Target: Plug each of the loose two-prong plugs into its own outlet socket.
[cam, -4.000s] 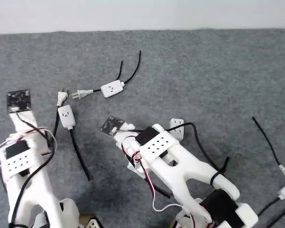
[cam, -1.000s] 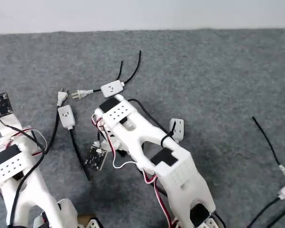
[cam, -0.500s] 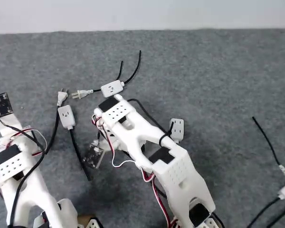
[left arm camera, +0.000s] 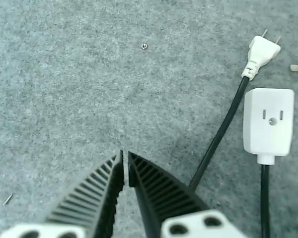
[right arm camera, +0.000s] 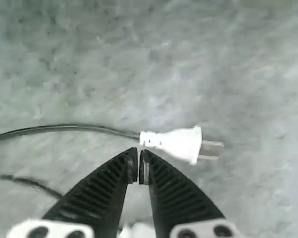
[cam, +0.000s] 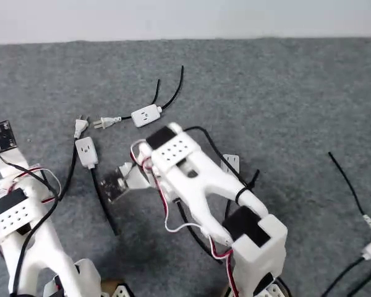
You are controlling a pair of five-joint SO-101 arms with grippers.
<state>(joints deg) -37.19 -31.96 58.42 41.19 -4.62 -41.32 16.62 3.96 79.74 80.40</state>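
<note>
We log the grey table [cam: 284, 93] first. The right arm [cam: 204, 179] reaches from the near edge toward the table's middle. The left arm [cam: 25, 216] stands at the near left corner. Three white sockets lie unplugged — socket A [cam: 86, 152] toward the left edge, socket B [cam: 146, 115] beyond it toward the far edge, socket C [cam: 230, 163] beside the right arm. Plug A [cam: 80, 126] and plug B [cam: 101, 123] lie loose between sockets A and B. Left gripper [left arm camera: 125, 161]: claw together, holding nothing, near plug A's black cord [left arm camera: 223, 134]. Right gripper [right arm camera: 139, 166]: claw together, holding nothing, tips just short of a white plug [right arm camera: 176, 144] lying flat — we cannot tell which one.
</note>
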